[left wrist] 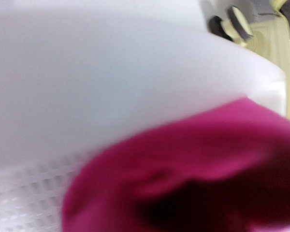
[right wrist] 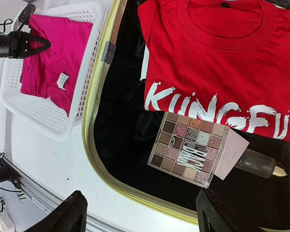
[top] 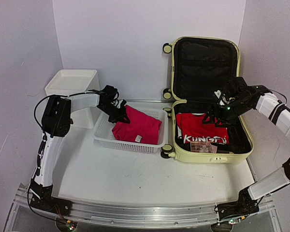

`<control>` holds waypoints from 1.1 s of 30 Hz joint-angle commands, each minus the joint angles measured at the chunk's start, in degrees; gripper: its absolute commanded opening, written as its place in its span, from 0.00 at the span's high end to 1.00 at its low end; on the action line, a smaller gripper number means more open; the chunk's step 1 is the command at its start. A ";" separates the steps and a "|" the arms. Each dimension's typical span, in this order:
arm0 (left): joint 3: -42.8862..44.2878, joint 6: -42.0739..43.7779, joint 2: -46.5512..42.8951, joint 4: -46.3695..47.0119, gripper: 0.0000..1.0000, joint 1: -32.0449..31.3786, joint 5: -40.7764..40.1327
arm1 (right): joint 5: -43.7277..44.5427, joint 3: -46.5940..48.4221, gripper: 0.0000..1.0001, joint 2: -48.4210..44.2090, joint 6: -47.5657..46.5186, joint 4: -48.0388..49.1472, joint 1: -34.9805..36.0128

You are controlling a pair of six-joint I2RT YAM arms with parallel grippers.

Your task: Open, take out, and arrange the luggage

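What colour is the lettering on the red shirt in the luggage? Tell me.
White lettering, clearest in the right wrist view.

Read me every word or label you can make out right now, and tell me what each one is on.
"KUNGFU": white brush lettering across the red T-shirt.
White lettering across the eyeshadow palette: skewed and too broken up to read.
White tag on the pink garment: too small to read.
No other text is visible in any view.
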 commanded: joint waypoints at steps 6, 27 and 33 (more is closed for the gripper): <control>-5.74 -1.98 -9.55 -3.75 0.94 -1.75 -17.76 | -0.27 1.18 0.21 0.71 0.60 0.37 0.64; -3.42 8.70 -20.58 -17.92 0.44 -10.60 -58.48 | 2.04 0.22 0.20 0.27 -0.46 0.36 1.55; -3.10 8.94 -20.82 -15.21 0.43 -10.32 -37.82 | 2.96 -0.31 0.19 1.35 -1.16 0.29 1.49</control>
